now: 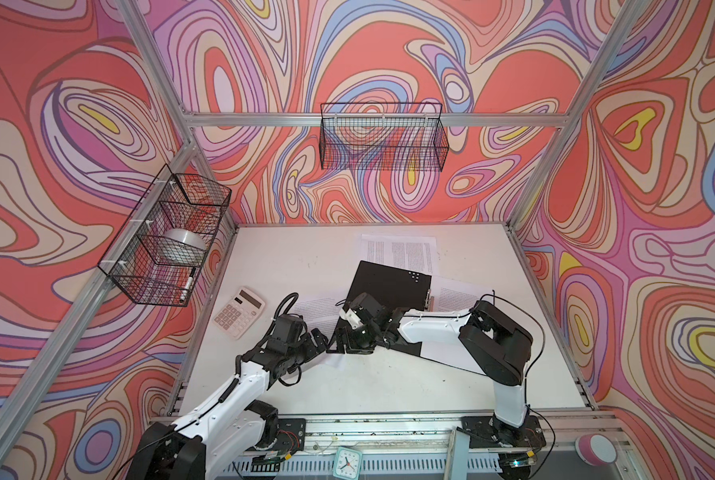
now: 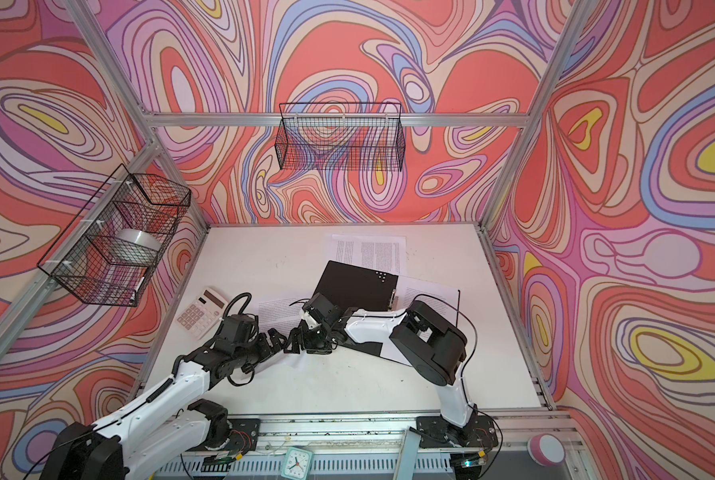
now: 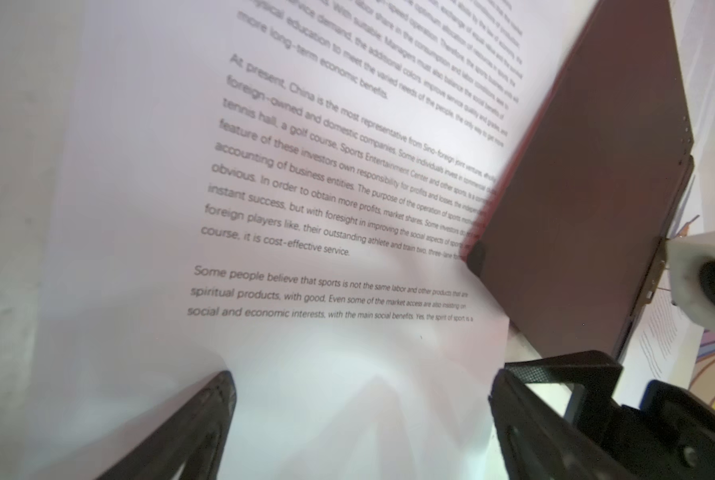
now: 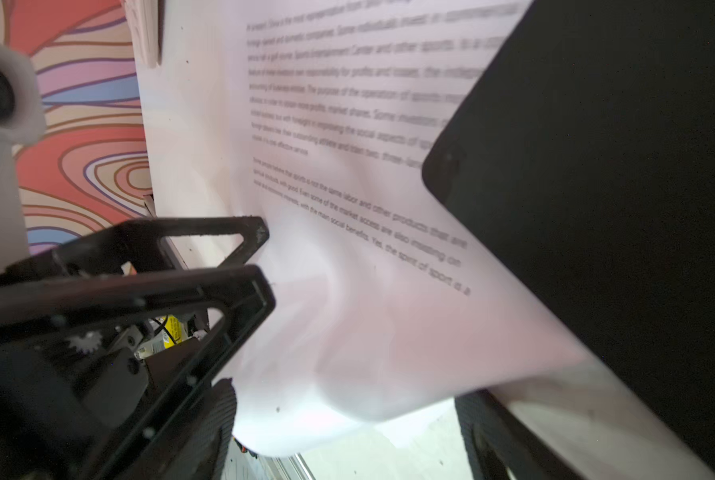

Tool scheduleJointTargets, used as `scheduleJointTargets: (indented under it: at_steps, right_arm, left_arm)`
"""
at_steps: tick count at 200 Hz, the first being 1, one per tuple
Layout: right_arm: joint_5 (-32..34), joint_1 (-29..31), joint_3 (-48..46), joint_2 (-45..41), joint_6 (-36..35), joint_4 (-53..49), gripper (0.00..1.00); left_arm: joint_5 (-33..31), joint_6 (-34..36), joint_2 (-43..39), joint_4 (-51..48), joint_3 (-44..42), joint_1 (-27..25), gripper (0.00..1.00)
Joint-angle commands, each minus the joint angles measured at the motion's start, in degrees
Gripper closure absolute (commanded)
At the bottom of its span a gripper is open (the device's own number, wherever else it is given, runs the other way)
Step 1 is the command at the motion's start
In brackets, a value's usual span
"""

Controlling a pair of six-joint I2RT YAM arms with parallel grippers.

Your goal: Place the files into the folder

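The white table [image 1: 389, 386] carries everything. On its middle part lies the folder [image 1: 389, 286], open and flat. Its inside is black, with small white dots at the far right corner and a metal clip [image 1: 430, 299] along its right edge. In the left wrist view the folder [image 3: 576, 166] looks dark with a thin red edge.

Three white sheets with blocks of small black text lie around it. The back sheet [image 1: 401, 249] lies behind the folder, and its near edge goes under the folder. The right sheet [image 1: 459, 295] lies just beside the clip. I cannot tell if it rests on the other half of the folder. The near sheet [image 1: 318, 311] lies at the left of the folder, partly under its left edge. The corner of this sheet nearest to the robot is bent up from the table.

The left arm [image 1: 231, 390] reaches forward and to the right, low over the table. The right arm [image 1: 430, 328] bends at the elbow and reaches to the left across the folder. Both tools meet at the raised corner.

The left tool [image 1: 322, 343] stands wide, and the near sheet [image 3: 347, 249] lies between its fingers. The right tool [image 1: 341, 343] also stands wide, and the bent corner [image 4: 347, 395] hangs between its fingers without being pinched. In the right wrist view the fingers [image 4: 260, 237] of the left tool touch the edge of the sheet.

A beige calculator [image 1: 239, 311] lies left of the near sheet.
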Motion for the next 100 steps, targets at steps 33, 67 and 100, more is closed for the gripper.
scheduleJointTargets:
  at_steps: [33,67,100]
  right_arm:
    - [1.48,-1.10,2.22,9.33,-0.37,-3.94,0.12]
    - [1.21,-1.26,4.56,10.95,-1.23,-4.19,0.12]
    - [0.30,-1.46,7.91,13.81,-2.66,-5.32,0.12]
  left_arm:
    - [-11.27,-6.52,-6.67,-19.62,-3.40,0.35,0.03]
    - [-12.44,-7.88,-6.19,-20.45,-3.02,0.42,0.03]
    - [-13.32,-8.00,-4.95,-19.88,-2.51,0.56,0.02]
